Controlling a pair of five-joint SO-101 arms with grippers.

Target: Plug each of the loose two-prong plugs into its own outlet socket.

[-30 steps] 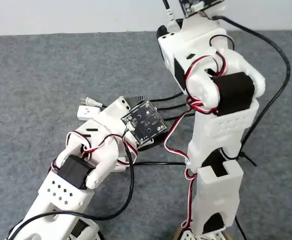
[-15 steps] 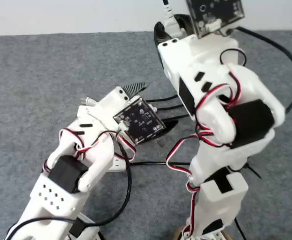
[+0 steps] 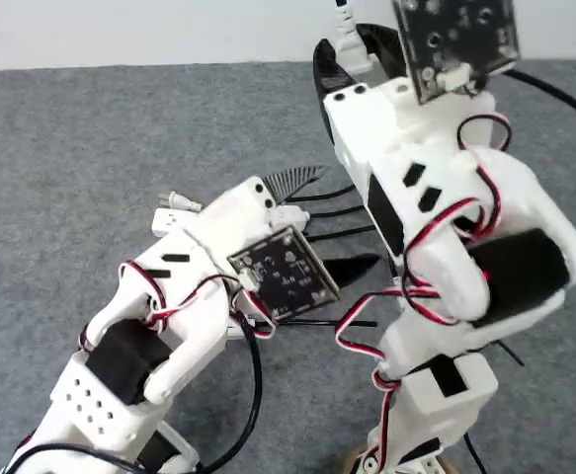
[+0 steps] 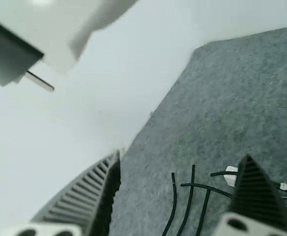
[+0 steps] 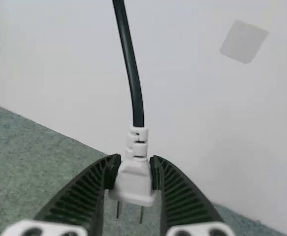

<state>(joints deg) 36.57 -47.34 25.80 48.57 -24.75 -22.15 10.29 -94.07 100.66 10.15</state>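
Grey felt covers the counter (image 3: 60,128), with a plain white wall (image 5: 241,108) behind. Up high, the right hand (image 5: 133,163) is clamped on a white two-prong plug (image 5: 133,183). Its pads press the plug's narrow sides, the prongs point down, and the black cable (image 5: 128,64) rises straight from the plug's back. The left hand (image 3: 322,222) sits lower with jaws apart and holds nothing, well above a fan of black cables (image 4: 175,196). Farther out a loose plug (image 3: 176,202) lies on the felt beside a small white block (image 3: 171,223) — possibly a socket, too small to be sure. The step looks like lifting the held plug up on the way to its socket. Plugging it in would go best with the prongs kept square to the slots, a straight push rather than a rocking one, and some slack in the cable so it cannot twist the plug. The free hand could steady the socket.
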